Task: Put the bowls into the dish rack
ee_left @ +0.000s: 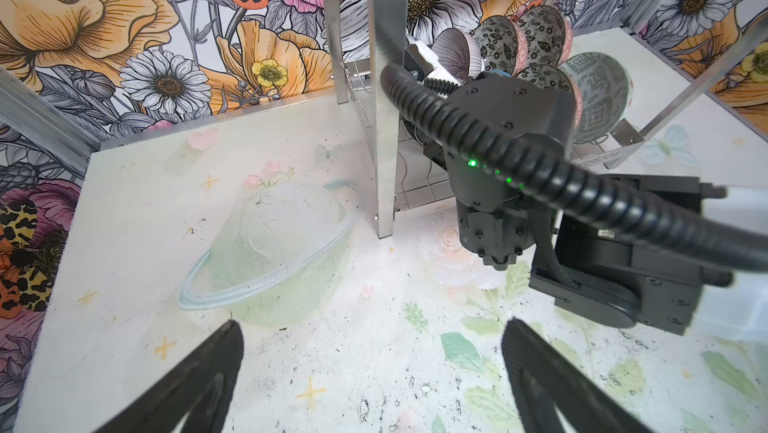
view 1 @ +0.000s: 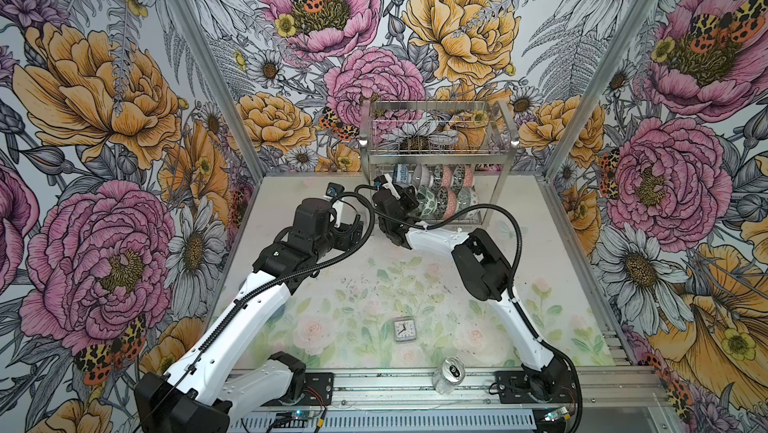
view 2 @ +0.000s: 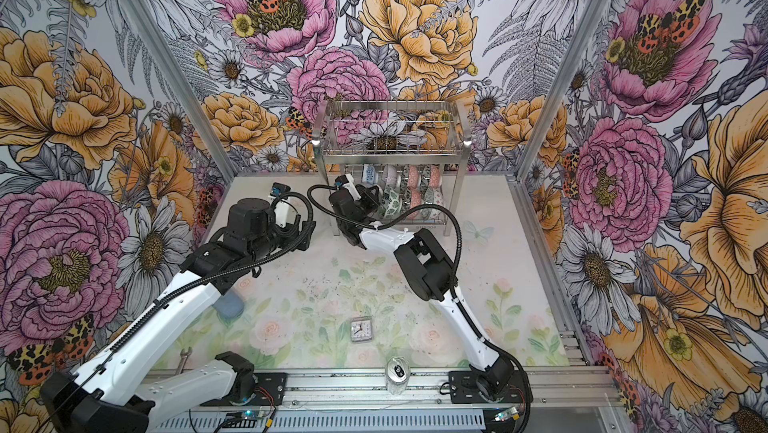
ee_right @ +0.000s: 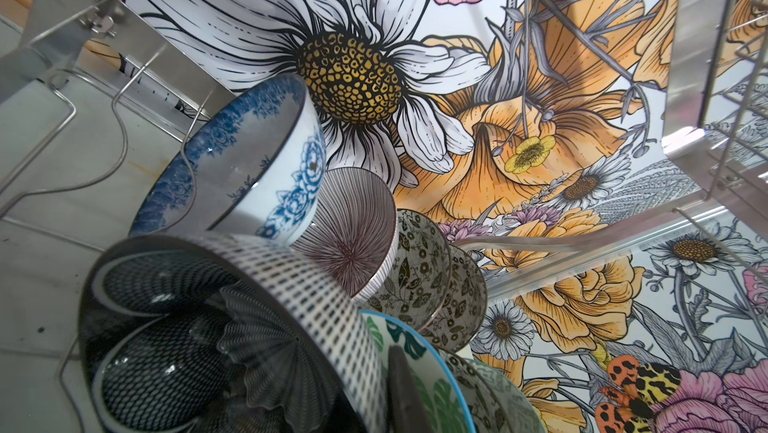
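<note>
Steel wire forms the dish rack [view 1: 436, 152] at the back of the bench [view 1: 540, 264], its lower tier packed with bowls [view 1: 442, 194] stood on edge, likely so more fit. Reaching in, the right pincer [view 1: 411, 202] pinches the wall of a dark dotted bowl [ee_right: 232, 327], seemingly to seat it beside them. The left pincer [ee_left: 372, 327] hangs spread and empty, out of the way.

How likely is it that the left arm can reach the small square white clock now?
Probably yes: the left claw is open and empty, and only bare table lies between it and the small square white clock.
</note>
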`<state>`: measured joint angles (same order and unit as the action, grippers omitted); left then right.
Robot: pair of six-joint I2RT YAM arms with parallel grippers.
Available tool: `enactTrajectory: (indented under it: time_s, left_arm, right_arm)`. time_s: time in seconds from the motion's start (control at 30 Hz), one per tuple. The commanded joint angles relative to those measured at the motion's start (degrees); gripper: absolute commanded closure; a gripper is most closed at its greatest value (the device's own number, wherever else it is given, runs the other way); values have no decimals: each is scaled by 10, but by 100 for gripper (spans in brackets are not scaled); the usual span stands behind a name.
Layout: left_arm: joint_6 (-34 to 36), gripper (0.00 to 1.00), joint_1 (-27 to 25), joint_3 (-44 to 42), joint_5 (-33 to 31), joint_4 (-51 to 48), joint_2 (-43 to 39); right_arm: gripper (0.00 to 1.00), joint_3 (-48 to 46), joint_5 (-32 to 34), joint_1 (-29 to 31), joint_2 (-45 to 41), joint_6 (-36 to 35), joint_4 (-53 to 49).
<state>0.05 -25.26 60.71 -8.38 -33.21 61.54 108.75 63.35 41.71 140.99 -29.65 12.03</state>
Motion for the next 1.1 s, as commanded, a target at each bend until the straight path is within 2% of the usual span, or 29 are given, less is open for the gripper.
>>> enactTrajectory:
  time_s: [0.0,0.47,0.93,1.07]
  left_arm:
    - [7,1,5,-3,-1,8,-6]
    - [7,1,4,-4,-1,8,-10]
    - [7,1,3,-4,-1,8,-13]
    - [8,1,3,-4,-1,8,-13]
  right_arm:
    - [92,-19,-20,7,-25,-3,10]
    - [78,-56,-52,12,-82,43,-3]
    - [75,-62,-70,14,-92,64,-7]
    - [71,-62,-106,12,-109,106,-51]
